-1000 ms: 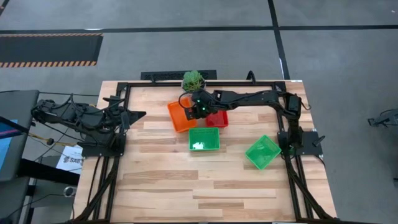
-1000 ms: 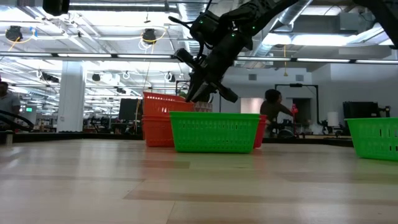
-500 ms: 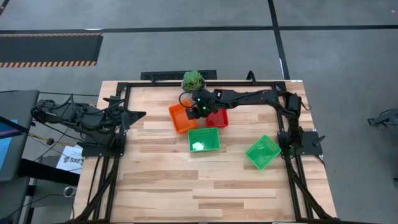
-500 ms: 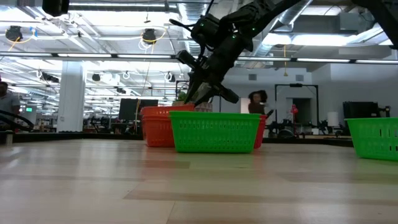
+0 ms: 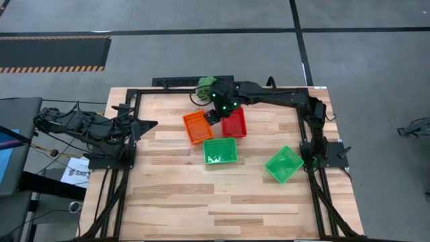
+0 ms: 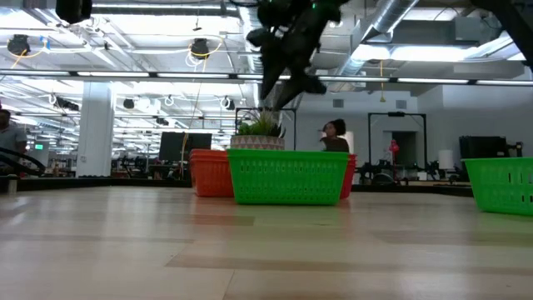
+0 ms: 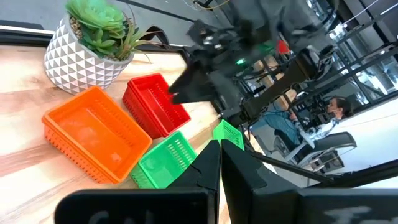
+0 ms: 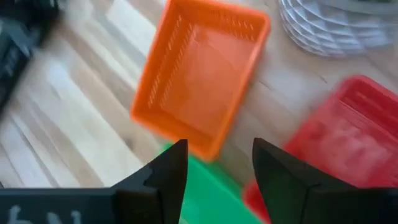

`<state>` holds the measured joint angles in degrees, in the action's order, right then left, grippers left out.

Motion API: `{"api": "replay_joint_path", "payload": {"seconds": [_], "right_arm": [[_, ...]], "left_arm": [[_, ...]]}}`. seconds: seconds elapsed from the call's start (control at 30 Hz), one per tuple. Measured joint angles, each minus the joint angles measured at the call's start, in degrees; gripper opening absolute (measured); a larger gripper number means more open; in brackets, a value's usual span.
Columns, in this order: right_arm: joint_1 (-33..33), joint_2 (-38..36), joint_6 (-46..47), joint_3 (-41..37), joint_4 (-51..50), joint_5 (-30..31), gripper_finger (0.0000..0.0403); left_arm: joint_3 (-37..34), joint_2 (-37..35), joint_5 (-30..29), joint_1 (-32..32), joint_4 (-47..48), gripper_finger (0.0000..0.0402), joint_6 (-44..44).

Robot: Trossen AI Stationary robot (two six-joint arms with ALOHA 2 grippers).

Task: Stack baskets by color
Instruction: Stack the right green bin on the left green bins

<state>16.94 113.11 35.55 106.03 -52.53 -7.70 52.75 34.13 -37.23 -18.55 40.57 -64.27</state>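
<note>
An orange basket (image 5: 197, 126) and a red basket (image 5: 234, 123) stand side by side on their bottoms near the far edge. A green basket (image 5: 220, 151) stands in front of them, and a second green basket (image 5: 284, 164) sits askew to the right. My right gripper (image 5: 212, 115) hangs open above the gap between the orange basket (image 8: 199, 74) and the red basket (image 8: 336, 137), touching neither; the low view shows this gripper (image 6: 280, 90) well above them. My left gripper (image 5: 149, 125) waits shut at the table's left edge.
A small green plant in a white pot (image 5: 205, 83) stands at the far edge, just behind the orange basket and under my right arm. Bare wood lies open over the near half of the table (image 5: 222, 208). People show in the room beyond the table (image 6: 333, 133).
My right gripper has let go of the orange basket and risen well clear of it, tipping more level and shifting slightly toward the far edge. The orange basket, held tilted and raised a second ago, has sunk down level onto the orange one beneath it.
</note>
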Motion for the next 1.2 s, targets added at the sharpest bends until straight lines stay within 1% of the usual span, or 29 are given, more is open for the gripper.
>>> {"api": "replay_joint_path", "payload": {"seconds": [0.13,0.2,0.27,0.33,0.43,0.5,0.63,0.8,0.9,0.97,1.07,1.13,1.2], "right_arm": [[-1.08,-0.15,-5.38,7.46,-13.82,0.5,0.0202],[-2.52,-1.46,-6.95,9.45,-20.53,2.74,0.02],[-4.47,-3.56,-7.11,9.78,-25.22,6.14,0.0197],[-6.94,-5.81,-5.64,9.72,-30.51,9.75,0.0194],[-11.36,-9.38,-0.88,9.71,-37.32,14.86,0.019],[-15.05,-11.74,3.28,8.78,-37.29,18.29,0.0189],[-22.27,-17.51,14.08,3.23,-37.56,20.34,0.0187],[-31.32,-25.24,30.49,-10.34,-37.3,21.02,0.0189],[-37.14,-29.4,40.57,-19.69,-36.9,19.36,0.0189],[-40.88,-31.75,46.74,-25.55,-34.7,18.01,0.019],[-45.74,-34.19,53.42,-33.35,-29.64,15.55,0.0194],[-48.39,-34.79,56.01,-37.59,-24.26,14.92,0.0196],[-50.36,-34.85,56.55,-40.87,-18.63,14.85,0.0199]], "left_arm": [[-0.02,-0.01,0.15,0.0,0.03,0.0,0.0],[-0.02,0.0,0.85,0.0,0.08,0.0,0.02],[-0.02,0.0,1.06,-0.02,0.22,0.0,0.0],[-0.02,-0.01,1.33,-0.02,0.84,0.0,0.01],[-0.02,0.0,1.44,-0.02,1.2,0.0,0.0],[-0.02,-0.02,1.44,0.0,1.19,0.0,-0.04],[-0.02,-0.02,1.42,-0.01,1.21,0.0,-0.11],[-0.02,-0.02,1.36,-0.02,1.21,0.0,-0.26],[-0.02,0.0,1.05,-0.02,1.21,0.0,-0.14],[-0.02,0.0,0.7,-0.02,1.28,0.0,-0.04],[-0.02,-0.01,0.38,-0.02,1.86,0.0,-0.06],[-0.02,0.0,0.37,-0.02,2.54,0.0,-0.19],[-0.02,0.0,0.37,-0.02,2.72,0.0,-0.22]]}}
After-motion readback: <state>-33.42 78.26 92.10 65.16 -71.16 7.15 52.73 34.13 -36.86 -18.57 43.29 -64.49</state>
